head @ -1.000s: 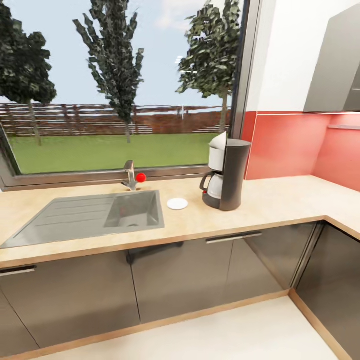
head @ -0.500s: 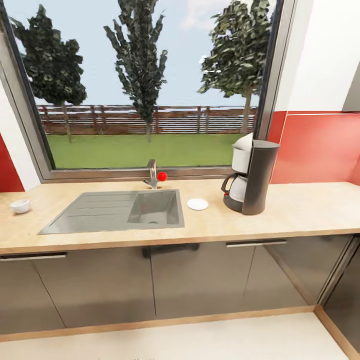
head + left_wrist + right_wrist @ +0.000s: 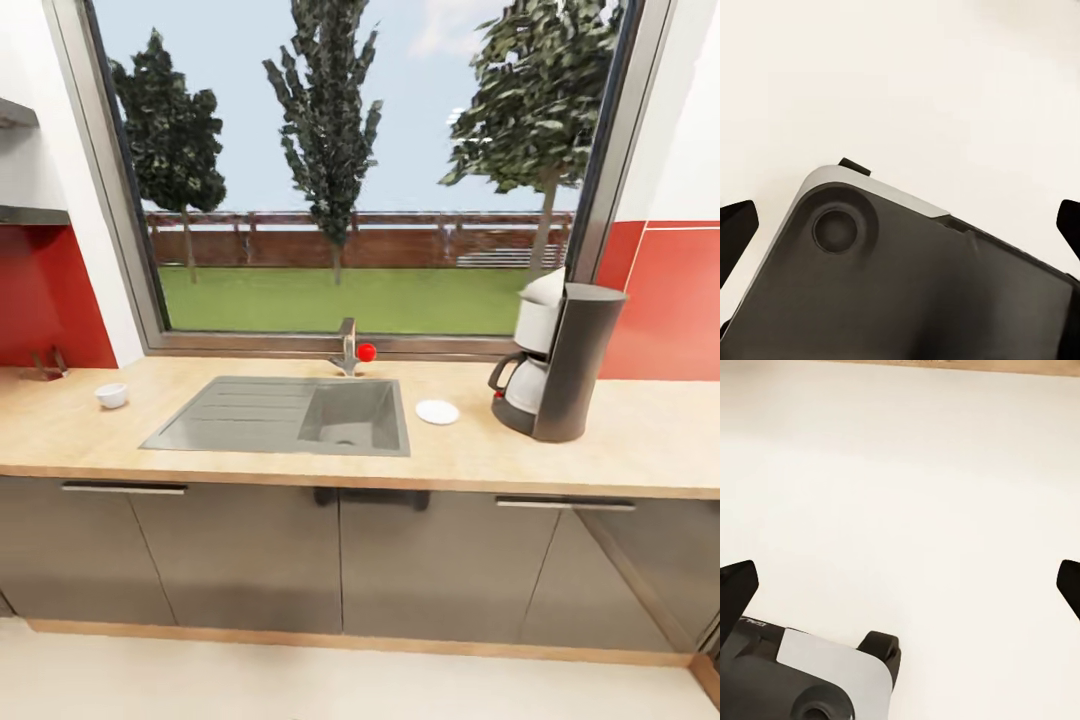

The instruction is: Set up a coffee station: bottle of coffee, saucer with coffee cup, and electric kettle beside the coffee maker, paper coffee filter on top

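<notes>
Bright, even daylight pours through the window [image 3: 350,180] ahead of me; below it, soft shadows, a slightly soft, low-detail render, no glare.

Saucer [image 3: 437,411] between sink [image 3: 290,415] and coffee maker [image 3: 558,360]; coffee cup [image 3: 111,395] apart.

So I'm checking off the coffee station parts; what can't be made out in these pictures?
- Coffee maker, head view: whether a filter lies on top cannot be told.
- Coffee cup, head view: too small to show its handle.
- Dark thing at the countertop's far left: too small to identify.
</notes>
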Controlling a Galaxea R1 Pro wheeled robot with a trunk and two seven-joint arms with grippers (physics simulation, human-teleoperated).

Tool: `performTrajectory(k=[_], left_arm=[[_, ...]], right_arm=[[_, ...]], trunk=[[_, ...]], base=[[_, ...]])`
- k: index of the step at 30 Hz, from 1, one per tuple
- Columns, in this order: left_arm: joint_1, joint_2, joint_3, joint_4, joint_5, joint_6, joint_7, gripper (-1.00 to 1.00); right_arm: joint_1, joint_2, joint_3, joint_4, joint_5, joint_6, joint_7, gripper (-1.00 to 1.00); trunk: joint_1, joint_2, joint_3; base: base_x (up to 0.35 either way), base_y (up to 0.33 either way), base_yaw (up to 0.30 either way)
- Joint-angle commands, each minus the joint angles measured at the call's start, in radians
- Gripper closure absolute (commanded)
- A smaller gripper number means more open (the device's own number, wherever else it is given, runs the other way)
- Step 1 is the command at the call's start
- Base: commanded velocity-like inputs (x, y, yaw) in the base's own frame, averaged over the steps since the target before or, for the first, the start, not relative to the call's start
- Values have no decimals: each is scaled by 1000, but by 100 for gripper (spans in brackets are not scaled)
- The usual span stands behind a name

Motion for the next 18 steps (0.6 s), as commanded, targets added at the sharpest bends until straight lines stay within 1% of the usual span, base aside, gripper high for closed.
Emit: performTrajectory(k=[1,18], left_arm=[[1,-1,2,-2,4,0,0,-100],[1,-1,2,-2,4,0,1,-100]], right_arm=[[-1,0,-7,1,11,-7,3,-100],[-1,1,-7,1,11,-6,3,-100]], trunk=[[0,-1,-1],[0,-1,-1]], base=[[0,0,271],[0,0,271]])
